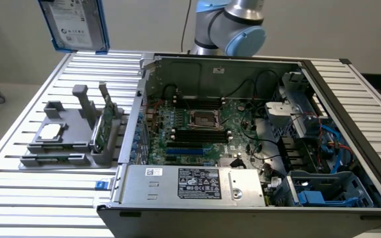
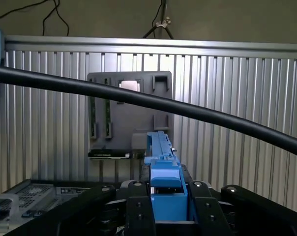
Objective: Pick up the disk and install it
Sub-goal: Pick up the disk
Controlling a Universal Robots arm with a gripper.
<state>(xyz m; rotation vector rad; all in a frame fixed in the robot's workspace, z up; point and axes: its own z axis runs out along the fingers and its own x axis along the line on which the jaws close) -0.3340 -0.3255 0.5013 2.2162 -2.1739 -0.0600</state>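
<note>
Worryingly, my hand (image 2: 165,209), half-closed on only the blue carrier edge of the disk (image 1: 78,22), could let it twist loose and drop onto the bench (image 1: 45,198) beneath.

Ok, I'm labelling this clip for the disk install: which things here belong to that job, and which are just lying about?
In the job:
the disk, lifted off the table
the gripper, clamped on its blue carrier
the open computer case

Lying about:
the silver chip
the green circuit card
the grey holder carrying both
the slatted table
</note>
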